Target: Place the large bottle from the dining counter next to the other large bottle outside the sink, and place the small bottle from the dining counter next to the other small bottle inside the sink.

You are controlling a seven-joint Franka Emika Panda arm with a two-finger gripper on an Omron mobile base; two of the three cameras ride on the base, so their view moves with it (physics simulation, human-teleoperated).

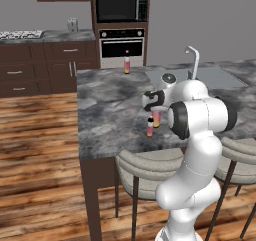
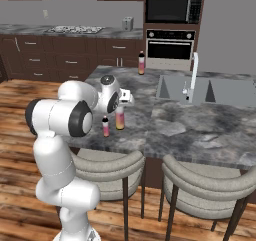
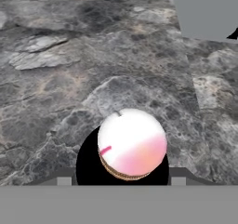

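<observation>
Claw (image 3: pixel 132 172) around large bottle (image 3: pixel 132 144)

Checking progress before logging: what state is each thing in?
large bottle: upright on the dining counter, under the tool
small bottle: upright beside it, untouched
other large bottle: upright near the sink, outside it
tool: around the large bottle's top; grip unclear
oven door: shut

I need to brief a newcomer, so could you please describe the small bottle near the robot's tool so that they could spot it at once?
Start at the dining counter with its grey sink and arched faucet. Near the counter's front edge, by the stools, two bottles stand side by side. The small bottle is the shorter, dark-capped one, beside the taller large bottle under the tool.
</observation>
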